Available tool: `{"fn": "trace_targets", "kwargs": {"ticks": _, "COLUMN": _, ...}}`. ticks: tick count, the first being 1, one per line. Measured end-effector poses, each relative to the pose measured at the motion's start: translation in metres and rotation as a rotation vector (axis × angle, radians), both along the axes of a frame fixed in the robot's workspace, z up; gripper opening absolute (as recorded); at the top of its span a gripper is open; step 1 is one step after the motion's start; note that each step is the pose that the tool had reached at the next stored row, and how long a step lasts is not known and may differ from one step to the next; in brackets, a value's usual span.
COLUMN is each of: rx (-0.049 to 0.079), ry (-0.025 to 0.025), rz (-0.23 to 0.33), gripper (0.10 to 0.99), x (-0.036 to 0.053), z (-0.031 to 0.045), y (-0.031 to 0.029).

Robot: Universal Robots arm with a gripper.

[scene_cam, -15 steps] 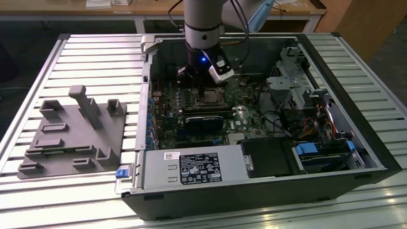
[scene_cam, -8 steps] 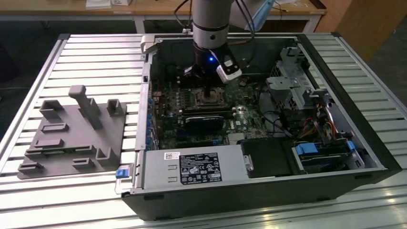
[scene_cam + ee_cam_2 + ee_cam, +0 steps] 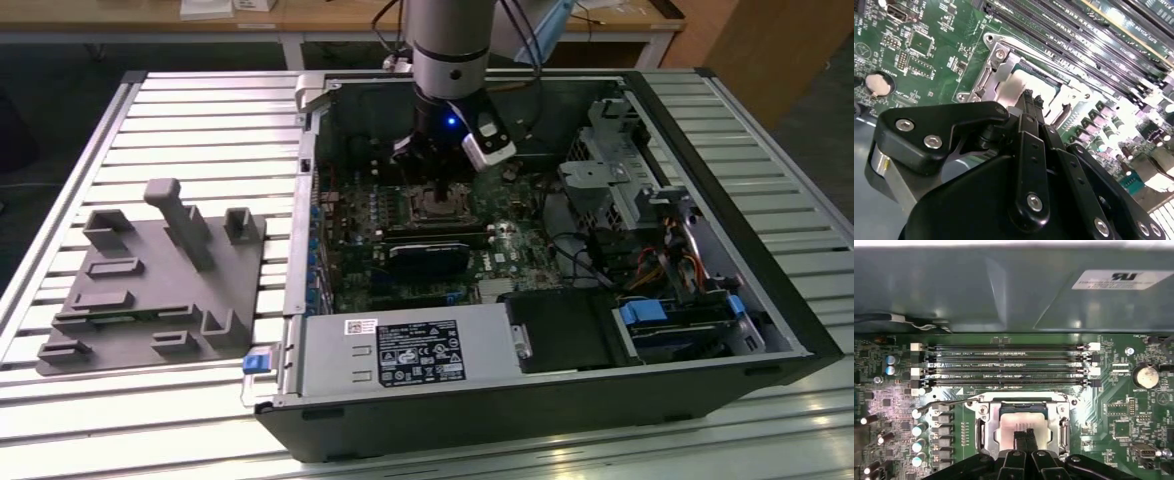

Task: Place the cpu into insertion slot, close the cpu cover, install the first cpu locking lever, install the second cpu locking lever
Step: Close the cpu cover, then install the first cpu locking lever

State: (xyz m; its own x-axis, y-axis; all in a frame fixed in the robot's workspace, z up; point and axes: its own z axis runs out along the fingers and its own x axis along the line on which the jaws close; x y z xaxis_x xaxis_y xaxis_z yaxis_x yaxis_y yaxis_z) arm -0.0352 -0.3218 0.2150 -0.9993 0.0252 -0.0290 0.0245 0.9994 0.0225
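My gripper (image 3: 1024, 436) is down over the insertion slot (image 3: 435, 210) on the green board, fingers shut together with nothing visible between them. The cpu (image 3: 1024, 421) lies in the slot, its pale metal face showing through the window of the cpu cover (image 3: 988, 432), which lies flat around it. The fingertips (image 3: 1028, 98) stand right over the chip's face; whether they touch it I cannot tell. A thin wire locking lever (image 3: 949, 402) stands raised beside the cover (image 3: 1002, 61).
Long black memory slots (image 3: 1004, 365) run close behind the socket. A black card (image 3: 427, 255) lies just in front of it, then the grey power supply (image 3: 400, 352). Drive cages and cables (image 3: 621, 175) fill the case's right. A grey fixture (image 3: 154, 285) sits outside on the slatted table.
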Motion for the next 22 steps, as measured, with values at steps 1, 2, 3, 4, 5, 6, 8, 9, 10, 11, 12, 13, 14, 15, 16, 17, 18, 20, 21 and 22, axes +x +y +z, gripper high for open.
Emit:
{"fn": "trace_targets", "kwargs": {"ticks": 1, "rx": 0.0, "ry": -0.0001, "rz": 0.0, "gripper": 0.106, "x": 0.0, "z": 0.0026, "y": 0.0}}
{"fn": "trace_targets", "kwargs": {"ticks": 2, "rx": 0.0, "ry": 0.0001, "rz": 0.0, "gripper": 0.106, "x": 0.0, "z": 0.0052, "y": 0.0}}
{"fn": "trace_targets", "kwargs": {"ticks": 3, "rx": 0.0, "ry": 0.0, "rz": 0.0, "gripper": 0.106, "x": 0.0, "z": 0.0078, "y": 0.0}}
{"fn": "trace_targets", "kwargs": {"ticks": 4, "rx": 0.0, "ry": -0.0003, "rz": 0.0, "gripper": 0.106, "x": 0.0, "z": 0.0103, "y": 0.0}}
{"fn": "trace_targets", "kwargs": {"ticks": 5, "rx": 0.0, "ry": -0.0005, "rz": 0.0, "gripper": 0.106, "x": 0.0, "z": 0.0128, "y": 0.0}}
{"fn": "trace_targets", "kwargs": {"ticks": 6, "rx": 0.0, "ry": -0.0009, "rz": 0.0, "gripper": 0.106, "x": 0.0, "z": 0.015, "y": 0.0}}
{"fn": "trace_targets", "kwargs": {"ticks": 8, "rx": 0.0, "ry": -0.0022, "rz": 0.0, "gripper": 0.106, "x": 0.0, "z": 0.0189, "y": 0.0}}
{"fn": "trace_targets", "kwargs": {"ticks": 9, "rx": 0.0, "ry": -0.0029, "rz": -0.001, "gripper": 0.106, "x": 0.0, "z": 0.0207, "y": 0.0}}
{"fn": "trace_targets", "kwargs": {"ticks": 10, "rx": 0.0, "ry": -0.0039, "rz": -0.001, "gripper": 0.106, "x": -0.0001, "z": 0.0223, "y": 0.0}}
{"fn": "trace_targets", "kwargs": {"ticks": 11, "rx": 0.0, "ry": -0.0049, "rz": -0.002, "gripper": 0.106, "x": -0.0001, "z": 0.0238, "y": 0.0}}
{"fn": "trace_targets", "kwargs": {"ticks": 12, "rx": 0.0, "ry": -0.0058, "rz": -0.002, "gripper": 0.106, "x": -0.0002, "z": 0.025, "y": 0.0}}
{"fn": "trace_targets", "kwargs": {"ticks": 13, "rx": 0.0, "ry": -0.0066, "rz": -0.002, "gripper": 0.106, "x": -0.0002, "z": 0.0255, "y": 0.0}}
{"fn": "trace_targets", "kwargs": {"ticks": 14, "rx": 0.0, "ry": -0.0067, "rz": -0.002, "gripper": 0.106, "x": -0.0002, "z": 0.0255, "y": 0.0}}
{"fn": "trace_targets", "kwargs": {"ticks": 15, "rx": 0.0, "ry": -0.0071, "rz": -0.002, "gripper": 0.106, "x": -0.0002, "z": 0.0256, "y": 0.0}}
{"fn": "trace_targets", "kwargs": {"ticks": 16, "rx": 0.0, "ry": -0.0075, "rz": -0.003, "gripper": 0.106, "x": -0.0002, "z": 0.0257, "y": 0.0}}
{"fn": "trace_targets", "kwargs": {"ticks": 17, "rx": 0.0, "ry": -0.0075, "rz": -0.003, "gripper": 0.106, "x": -0.0002, "z": 0.0256, "y": 0.0}}
{"fn": "trace_targets", "kwargs": {"ticks": 18, "rx": 0.0, "ry": -0.0076, "rz": -0.003, "gripper": 0.106, "x": -0.0002, "z": 0.0257, "y": 0.0}}
{"fn": "trace_targets", "kwargs": {"ticks": 20, "rx": 0.0, "ry": -0.0076, "rz": -0.003, "gripper": 0.106, "x": -0.0002, "z": 0.0257, "y": 0.0}}
{"fn": "trace_targets", "kwargs": {"ticks": 21, "rx": 0.0, "ry": -0.0077, "rz": -0.003, "gripper": 0.106, "x": -0.0002, "z": 0.0257, "y": 0.0}}
{"fn": "trace_targets", "kwargs": {"ticks": 22, "rx": 0.0, "ry": -0.0077, "rz": -0.003, "gripper": 0.106, "x": -0.0002, "z": 0.0257, "y": 0.0}}
